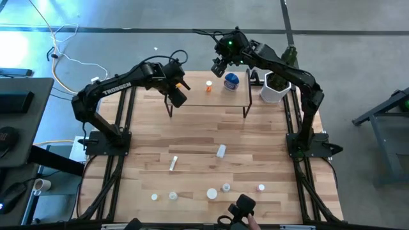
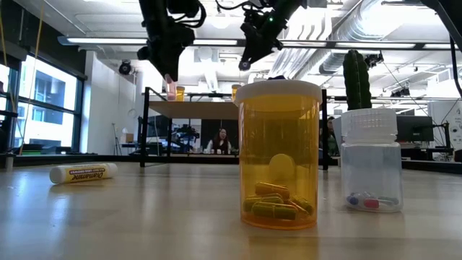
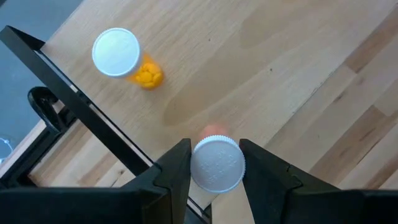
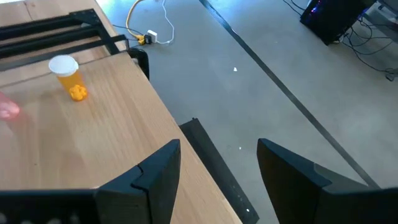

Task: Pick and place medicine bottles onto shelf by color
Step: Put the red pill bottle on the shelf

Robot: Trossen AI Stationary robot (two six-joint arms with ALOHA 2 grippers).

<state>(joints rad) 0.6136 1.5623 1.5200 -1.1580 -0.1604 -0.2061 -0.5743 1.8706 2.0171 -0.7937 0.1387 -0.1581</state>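
Observation:
The shelf [image 1: 208, 96] stands at the table's far side. On its top are an orange medicine bottle [image 1: 208, 85] and the round blue one [image 1: 231, 80]. My left gripper [image 1: 177, 96] is over the shelf's left end, shut on a small pinkish bottle with a white cap [image 3: 216, 163]. The same bottle shows in the low view [image 2: 171, 91] under the fingers. My right gripper [image 4: 217, 168] is open and holds nothing. It hovers over the shelf's far edge [image 1: 219, 67], near the blue bottle. Several more bottles [image 1: 211, 193] stand by the table's near edge. My left gripper pinches the pinkish bottle by its white cap [image 3: 199, 177], one finger on each side. The fingers come from above, pointing down. The bottle is upright below them, with its base at the shelf top [image 2: 172, 99]; whether it rests there or hangs just clear I cannot tell.
A white pot with a cactus [image 1: 275, 89] stands right of the shelf. A white bottle [image 1: 221, 151] and a lying tube [image 1: 173, 163] sit mid-table. Close to the low camera are an orange bottle [image 2: 279, 155] and a clear vial [image 2: 370, 162]. A person [image 2: 220, 141] sits far behind.

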